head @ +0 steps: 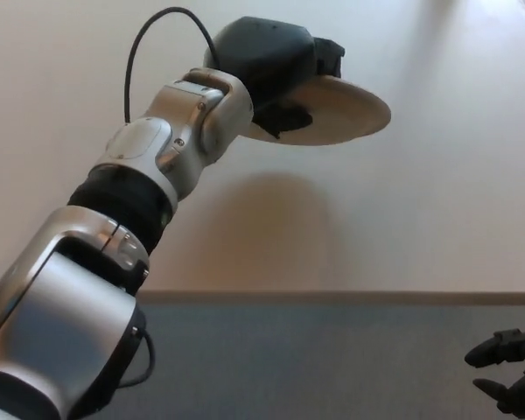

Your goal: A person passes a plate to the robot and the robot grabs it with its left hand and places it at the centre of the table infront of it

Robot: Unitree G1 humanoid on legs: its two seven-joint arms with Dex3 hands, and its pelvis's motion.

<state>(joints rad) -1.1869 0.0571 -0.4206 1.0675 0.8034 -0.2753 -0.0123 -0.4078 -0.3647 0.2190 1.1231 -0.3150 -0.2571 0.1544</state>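
Plate (346,118) gripped by left hand (271,61)

I see the plate (332,109) held in my left hand (271,66), reaching out to its right, above the desk (420,219). My right hand (507,376) sits far right, before the desk edge.

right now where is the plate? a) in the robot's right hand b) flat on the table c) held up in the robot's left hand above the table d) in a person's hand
c: the left hand is closed on the rim of the plate, which is tilted and raised off the table, casting a shadow below; the right hand sits low at the corner, holding nothing.
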